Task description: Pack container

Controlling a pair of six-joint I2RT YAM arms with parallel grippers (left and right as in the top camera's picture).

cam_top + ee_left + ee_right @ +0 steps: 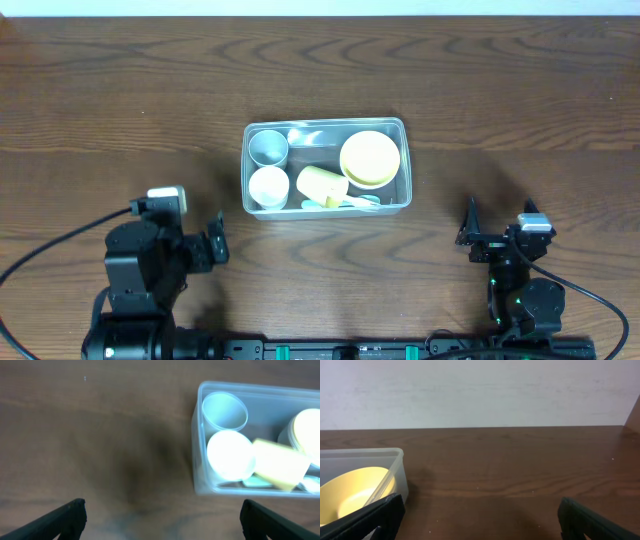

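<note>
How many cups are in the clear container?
3, all in the container: a grey cup far left, a white cup near left, a yellow cup lying on its side in the middle. The yellow bowl may hide others.

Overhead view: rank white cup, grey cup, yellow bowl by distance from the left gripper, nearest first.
1. white cup: near-left corner of the container, closest to the left gripper.
2. grey cup: far-left corner, right behind the white cup.
3. yellow bowl: right end, farthest.
</note>
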